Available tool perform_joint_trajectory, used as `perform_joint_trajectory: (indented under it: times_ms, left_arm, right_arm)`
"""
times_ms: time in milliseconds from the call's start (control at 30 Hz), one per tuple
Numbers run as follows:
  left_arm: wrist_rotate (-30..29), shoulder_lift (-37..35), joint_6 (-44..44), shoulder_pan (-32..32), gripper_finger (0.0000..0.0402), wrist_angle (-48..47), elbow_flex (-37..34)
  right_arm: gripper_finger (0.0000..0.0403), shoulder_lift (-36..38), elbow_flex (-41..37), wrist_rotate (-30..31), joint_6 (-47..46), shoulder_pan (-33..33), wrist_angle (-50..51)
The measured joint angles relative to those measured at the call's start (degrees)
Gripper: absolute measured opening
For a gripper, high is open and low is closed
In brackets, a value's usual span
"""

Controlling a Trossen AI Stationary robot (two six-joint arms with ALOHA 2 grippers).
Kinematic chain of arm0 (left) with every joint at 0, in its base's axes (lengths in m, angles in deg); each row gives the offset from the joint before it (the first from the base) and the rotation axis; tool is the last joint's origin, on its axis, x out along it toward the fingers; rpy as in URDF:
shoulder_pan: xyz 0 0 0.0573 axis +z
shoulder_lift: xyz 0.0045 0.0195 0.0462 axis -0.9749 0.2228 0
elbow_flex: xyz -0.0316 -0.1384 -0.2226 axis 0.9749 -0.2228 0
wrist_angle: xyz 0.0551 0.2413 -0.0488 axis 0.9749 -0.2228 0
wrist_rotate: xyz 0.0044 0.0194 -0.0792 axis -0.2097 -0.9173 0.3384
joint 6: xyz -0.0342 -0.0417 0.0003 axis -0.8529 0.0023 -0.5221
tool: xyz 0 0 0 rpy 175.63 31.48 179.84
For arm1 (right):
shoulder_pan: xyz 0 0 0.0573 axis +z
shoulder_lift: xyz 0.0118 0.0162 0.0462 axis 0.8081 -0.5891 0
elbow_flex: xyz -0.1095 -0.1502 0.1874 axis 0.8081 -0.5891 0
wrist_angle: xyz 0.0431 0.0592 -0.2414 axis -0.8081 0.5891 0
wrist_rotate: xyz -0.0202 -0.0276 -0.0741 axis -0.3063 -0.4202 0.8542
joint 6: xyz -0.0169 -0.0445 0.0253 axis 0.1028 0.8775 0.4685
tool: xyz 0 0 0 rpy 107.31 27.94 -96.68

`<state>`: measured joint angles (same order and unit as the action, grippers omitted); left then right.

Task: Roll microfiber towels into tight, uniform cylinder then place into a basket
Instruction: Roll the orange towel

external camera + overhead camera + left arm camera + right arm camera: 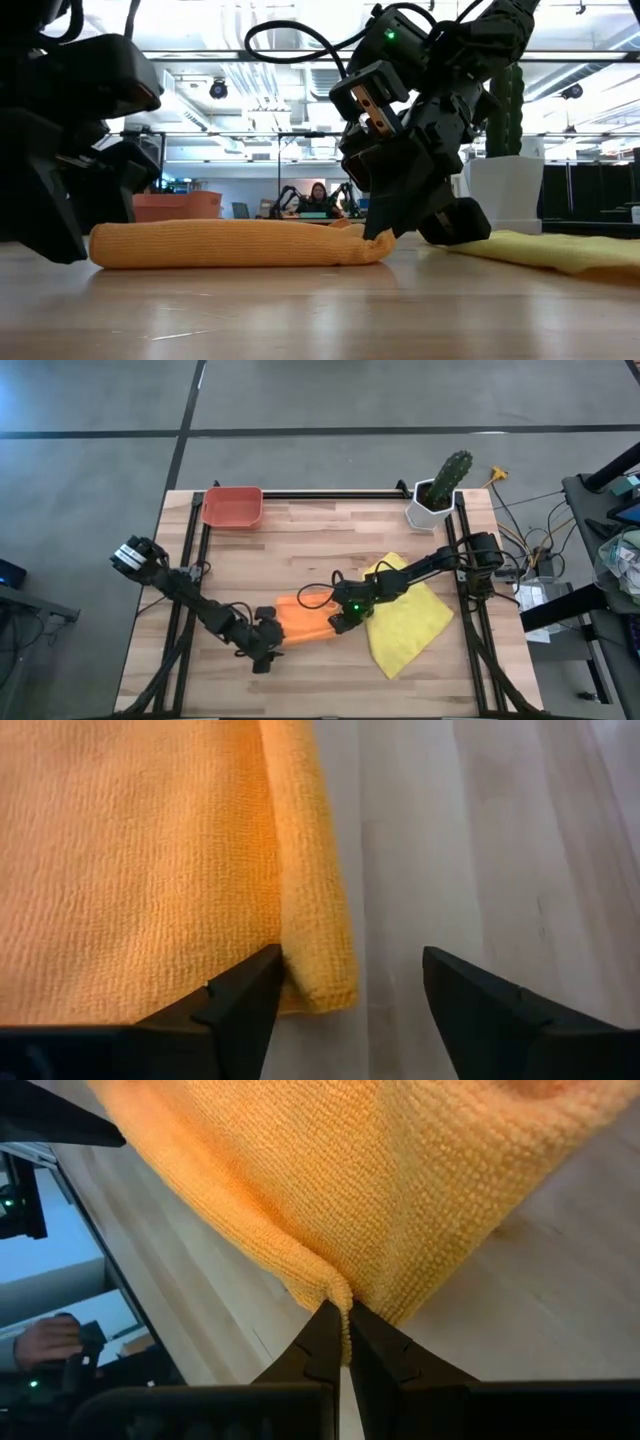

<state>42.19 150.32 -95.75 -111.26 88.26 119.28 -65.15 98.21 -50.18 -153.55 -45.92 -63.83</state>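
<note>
The rolled orange microfiber towel (pixel 303 619) lies mid-tabletop (pixel 300 540), the flat yellow microfiber towel (pixel 410 622) just right of it, the small red-orange plastic basket (pixel 232 506) at the far left corner.

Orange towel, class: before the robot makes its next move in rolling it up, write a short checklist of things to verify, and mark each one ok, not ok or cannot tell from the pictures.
1. Right gripper pinches an edge of the orange towel: ok, its fingers are shut on a fold of the cloth.
2. Left gripper has let go: ok, fingers apart at the towel's other end, the cloth's edge between them but not gripped.
3. Towel rolled into a tight, even cylinder: not ok; it lies as a flattish folded strip.
4. Basket free to receive it: ok, at the far left corner, nothing in it.
5. Yellow towel out of the way: cannot tell; the right arm lies over it.
</note>
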Motion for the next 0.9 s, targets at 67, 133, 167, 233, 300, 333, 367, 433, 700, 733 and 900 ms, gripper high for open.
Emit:
perform_joint_trajectory:
  times_ms: [67,133,167,233,300,333,367,433,700,733,900]
  left_arm:
    - [-1.0,0.0,-1.6,0.0,0.0222,-0.2,0.0]
    - [-1.4,0.1,-3.7,0.2,0.0205,-0.3,0.0]
    - [-1.4,0.1,-4.9,0.4,0.0192,-0.4,0.0]
    - [-1.7,0.1,-7.3,0.7,0.0162,-0.4,-0.2]
    - [-2.0,0.1,-9.4,0.9,0.0124,-0.6,-0.3]
    - [-2.1,0.1,-10.0,1.0,0.0104,-0.7,-0.4]
    - [-2.1,0.1,-10.7,1.1,0.0082,-0.9,-0.4]
    - [-1.9,0.1,-11.3,1.2,0.0041,-1.0,-0.4]
    - [6.6,0.2,-14.4,1.7,0.0007,1.1,-0.4]
    - [7.6,0.2,-14.5,1.8,0.0004,1.5,-0.4]
    - [9.6,0.2,-18.5,1.8,0.0003,2.2,-0.3]
  right_arm:
    - [0.0009,0.1,0.0,-0.1,0.0,0.0,0.0]
    - [0.0009,0.1,0.0,-0.4,0.0,0.0,-0.1]
    - [0.0009,0.1,0.0,-0.7,0.0,0.0,-0.1]
    - [0.0009,0.1,0.0,-1.0,0.0,0.0,-0.2]
    - [0.0009,0.1,0.0,-1.0,0.0,0.0,-0.2]
    - [0.0009,0.1,0.0,-1.0,0.0,0.0,-0.3]
    - [0.0009,0.1,0.0,-1.0,0.1,0.0,-0.3]
    - [0.0009,0.1,0.0,-1.0,0.1,0.0,-0.3]
    - [0.0009,0.5,0.1,-1.0,1.7,0.0,-0.6]
    - [0.0009,0.8,0.1,-1.0,2.7,0.0,-0.6]
    - [0.0009,3.7,0.1,3.4,8.8,0.6,-0.3]
